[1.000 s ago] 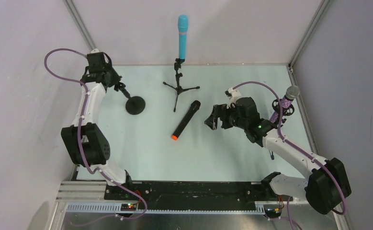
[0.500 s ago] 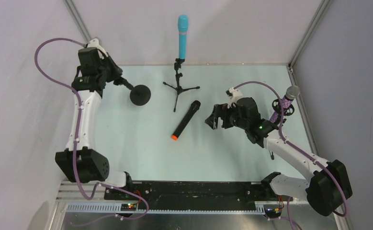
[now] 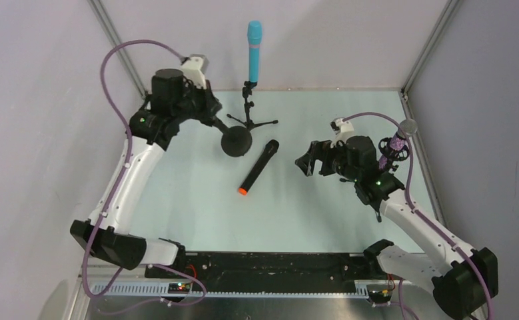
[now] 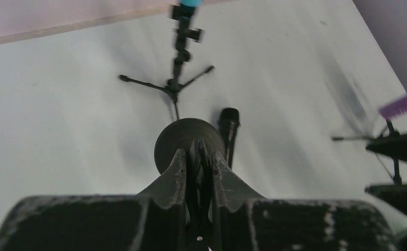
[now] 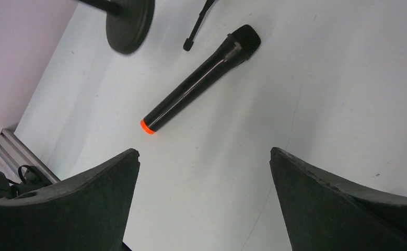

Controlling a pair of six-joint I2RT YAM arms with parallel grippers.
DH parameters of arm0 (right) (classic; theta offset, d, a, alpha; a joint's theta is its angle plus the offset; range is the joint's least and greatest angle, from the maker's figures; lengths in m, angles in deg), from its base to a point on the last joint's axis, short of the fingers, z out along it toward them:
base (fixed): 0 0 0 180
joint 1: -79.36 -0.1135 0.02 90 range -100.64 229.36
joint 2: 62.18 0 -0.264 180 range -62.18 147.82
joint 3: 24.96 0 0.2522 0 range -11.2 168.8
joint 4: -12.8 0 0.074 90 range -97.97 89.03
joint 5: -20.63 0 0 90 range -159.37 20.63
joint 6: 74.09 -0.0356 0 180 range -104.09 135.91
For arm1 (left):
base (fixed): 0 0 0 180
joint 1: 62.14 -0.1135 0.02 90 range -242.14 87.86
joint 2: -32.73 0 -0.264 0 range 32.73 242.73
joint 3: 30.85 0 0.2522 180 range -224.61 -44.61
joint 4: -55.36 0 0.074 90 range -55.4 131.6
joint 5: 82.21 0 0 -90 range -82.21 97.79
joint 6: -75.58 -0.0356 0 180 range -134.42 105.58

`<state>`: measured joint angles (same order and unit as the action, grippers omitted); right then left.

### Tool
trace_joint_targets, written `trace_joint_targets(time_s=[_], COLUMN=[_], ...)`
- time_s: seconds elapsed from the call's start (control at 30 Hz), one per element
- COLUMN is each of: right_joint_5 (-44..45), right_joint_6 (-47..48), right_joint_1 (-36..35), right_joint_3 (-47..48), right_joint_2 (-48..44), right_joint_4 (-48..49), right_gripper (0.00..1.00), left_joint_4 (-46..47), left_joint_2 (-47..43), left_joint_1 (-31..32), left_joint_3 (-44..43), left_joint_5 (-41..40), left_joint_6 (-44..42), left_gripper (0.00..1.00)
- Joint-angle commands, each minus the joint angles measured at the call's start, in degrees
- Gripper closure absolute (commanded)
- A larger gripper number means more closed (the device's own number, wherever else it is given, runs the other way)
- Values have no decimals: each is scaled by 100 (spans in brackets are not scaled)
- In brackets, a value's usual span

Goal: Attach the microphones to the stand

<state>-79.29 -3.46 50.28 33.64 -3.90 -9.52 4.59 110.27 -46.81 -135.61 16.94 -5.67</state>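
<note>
Pale mint table (image 3: 196, 200), boxed in by grey walls (image 3: 36, 133) at the left, back and right of the frame. At upper left, left gripper (image 3: 211, 121) pinched together on the thin post of the round-base stand (image 3: 236, 141). Swung in from beside the left wall over the last second, and now tilted, with the disc just left of the head of the black microphone (image 3: 257, 168) and close under the legs of the tripod stand (image 3: 248, 113). Cannot tell whether the disc touches the table. Suggests an empty stand being carried to the one loose microphone rather than the other way round. At upper centre, turquoise microphone (image 3: 254, 50) upright in the tripod stand, already seated. At centre, black microphone flat on the table, diagonal, orange end toward the lower left, head toward the upper right, unmoved. Just right of it, right gripper (image 3: 308, 160) spread wide and holding nothing, pointed at that microphone, shifted only slightly rightward. At far right, purple microphone (image 3: 398, 139) slanted in its own holder behind the right arm, near the right wall. Tight around the tripod legs, disc and microphone head. Plenty of bare table toward lower left and lower centre for setting the stand down, but little slack along the right wall.
</note>
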Motion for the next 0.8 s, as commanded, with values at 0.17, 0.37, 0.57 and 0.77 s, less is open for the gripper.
trace_joint_targets(time_s=[0.17, 0.37, 0.57, 0.77], right_joint_5=[-246, -221, -235, -108], right_joint_6=[32, 35, 17, 19], right_joint_1=[584, 925, 1199, 1357], right_joint_3=[3, 7, 7, 5], right_joint_2=[-769, -1085, -1247, -1408], right_joint_4=[-237, -444, -597, -710], right_gripper=[1, 0, 0, 1], left_joint_4=[137, 23, -82, -179], left_joint_2=[36, 336, 725, 1112], left_joint_1=[1434, 2533, 3450, 3972], left_joint_3=[-397, -645, -902, -1000], left_joint_5=[-8, -76, -308, -456], left_joint_6=[-831, -1308, -1768, -2137], left_gripper=[100, 100, 100, 100])
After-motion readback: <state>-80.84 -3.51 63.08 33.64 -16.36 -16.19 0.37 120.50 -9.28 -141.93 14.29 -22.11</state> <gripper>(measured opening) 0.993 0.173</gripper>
